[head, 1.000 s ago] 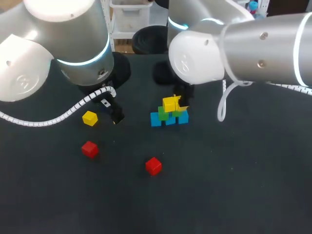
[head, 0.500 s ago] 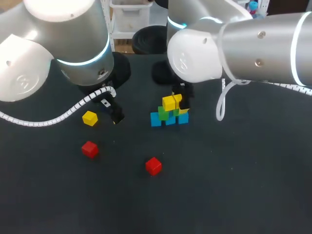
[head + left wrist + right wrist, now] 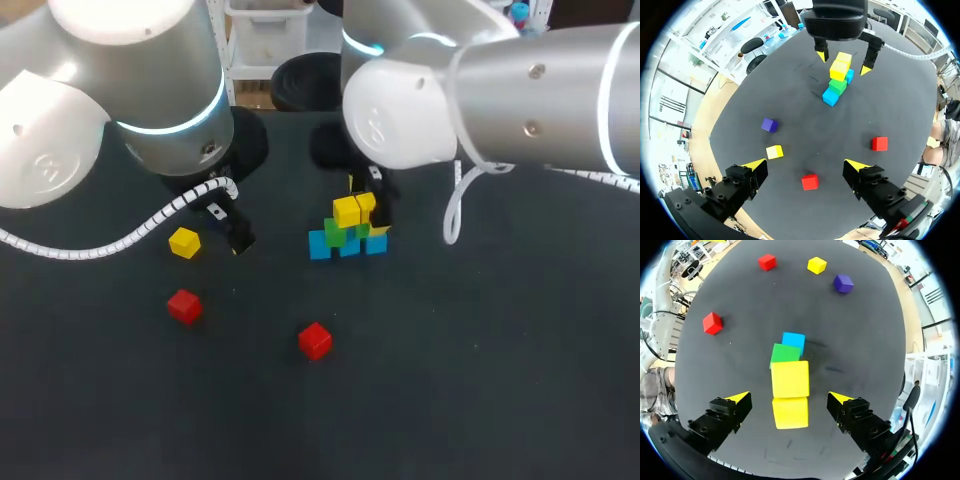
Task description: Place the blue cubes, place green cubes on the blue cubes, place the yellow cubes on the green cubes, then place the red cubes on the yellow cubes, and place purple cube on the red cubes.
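The table (image 3: 480, 380) is a matte black surface. Nearest on it lies a red cube (image 3: 315, 340), a plain, smooth-faced block with crisp edges, standing alone. Further back and off to the left sits a second red cube (image 3: 184, 306), and beyond that a loose yellow cube (image 3: 184, 242), turned slightly askew.

The left gripper (image 3: 805, 167) hangs over this left part of the table with its two black, yellow-tipped fingers spread wide and nothing between them. A white spiral-wrapped cable (image 3: 150, 225) trails from the left arm, whose housing is glossy white and brushed silver.

Mid-table stands the stack. Its base is a row of blue cubes (image 3: 320, 245) resting on the table, with green cubes (image 3: 335, 232) on top of them. Two stacked yellow cubes (image 3: 347, 212) crown it, side by side and touching. In the right wrist view these two show as flat square faces.

The right gripper (image 3: 789, 399) hovers directly over the two stacked yellow cubes. Its fingers are held well apart on either side and clear of them, holding nothing.

Farthest back, seen only from the wrists, a purple cube (image 3: 769, 125) sits by itself near the loose yellow cube.
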`<state>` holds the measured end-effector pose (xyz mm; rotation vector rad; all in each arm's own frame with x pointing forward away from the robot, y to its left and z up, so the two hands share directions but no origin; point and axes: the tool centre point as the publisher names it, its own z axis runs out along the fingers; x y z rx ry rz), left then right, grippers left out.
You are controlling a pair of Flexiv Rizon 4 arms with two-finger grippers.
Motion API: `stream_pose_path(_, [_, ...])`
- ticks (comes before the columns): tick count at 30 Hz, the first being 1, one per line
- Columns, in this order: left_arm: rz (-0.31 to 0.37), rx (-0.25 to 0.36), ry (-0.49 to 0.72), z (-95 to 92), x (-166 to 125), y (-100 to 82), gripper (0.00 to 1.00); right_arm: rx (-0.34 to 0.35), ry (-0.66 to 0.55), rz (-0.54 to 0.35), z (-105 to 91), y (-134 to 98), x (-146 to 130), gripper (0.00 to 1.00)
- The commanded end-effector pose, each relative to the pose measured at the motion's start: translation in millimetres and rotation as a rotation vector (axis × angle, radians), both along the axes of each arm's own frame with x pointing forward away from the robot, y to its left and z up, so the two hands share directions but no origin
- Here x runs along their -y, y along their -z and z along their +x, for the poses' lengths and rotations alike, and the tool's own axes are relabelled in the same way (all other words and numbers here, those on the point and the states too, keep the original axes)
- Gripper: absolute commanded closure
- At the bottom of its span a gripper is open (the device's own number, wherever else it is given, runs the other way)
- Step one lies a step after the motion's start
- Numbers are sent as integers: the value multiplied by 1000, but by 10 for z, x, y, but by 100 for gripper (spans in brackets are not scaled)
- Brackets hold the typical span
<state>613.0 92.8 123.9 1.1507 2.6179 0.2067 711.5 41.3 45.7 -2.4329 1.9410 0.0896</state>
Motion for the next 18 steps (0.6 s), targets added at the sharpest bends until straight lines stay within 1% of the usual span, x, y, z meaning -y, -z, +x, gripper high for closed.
stream_pose_path(1, [1, -3, 2, 14, 3, 2, 0, 42, 20, 8, -85, -75, 115, 0])
stream_pose_path(4, [1, -3, 2, 14, 3, 2, 0, 67, 34, 8, -99, -140, 193, 0])
stream_pose_path(9, [1, -3, 2, 14, 3, 2, 0, 107, 78, 11, -115, -228, 403, 0])
stream_pose_path(11, [1, -3, 2, 14, 3, 2, 0, 119, 100, -3, -123, -249, 480, 0])
stream_pose_path(15, [1, -3, 2, 14, 3, 2, 0, 128, 127, -15, -149, -262, 624, 0])
stream_pose_path(18, [1, -3, 2, 14, 3, 2, 0, 123, 156, -24, -175, -253, 731, 0])
